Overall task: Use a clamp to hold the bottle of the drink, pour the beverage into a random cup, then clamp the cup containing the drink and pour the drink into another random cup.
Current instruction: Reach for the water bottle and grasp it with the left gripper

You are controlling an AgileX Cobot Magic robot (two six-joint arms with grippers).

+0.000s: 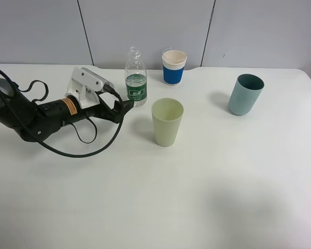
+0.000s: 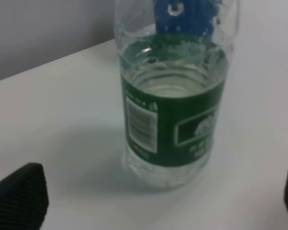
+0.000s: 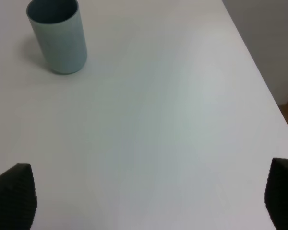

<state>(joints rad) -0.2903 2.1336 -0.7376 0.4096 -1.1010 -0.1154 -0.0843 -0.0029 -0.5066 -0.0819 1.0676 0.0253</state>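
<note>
Bottle [image 1: 136, 78] stands upright and uncapped near the worktop's [image 1: 223, 181] back edge, just ahead of the left gripper [image 1: 125, 107], whose jaws gape empty. If the gripper comes in off-centre, one jaw could tip it and spill water [image 2: 173, 81] toward the cup [image 1: 167, 122].

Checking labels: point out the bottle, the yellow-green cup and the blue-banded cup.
bottle [image 1: 136, 87]: exterior high view, green label.
yellow-green cup [image 1: 167, 129]: exterior high view, outer wall.
blue-banded cup [image 1: 173, 73]: exterior high view, blue band.

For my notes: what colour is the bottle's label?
The label is dark green with white marks; best in left wrist view.
</note>
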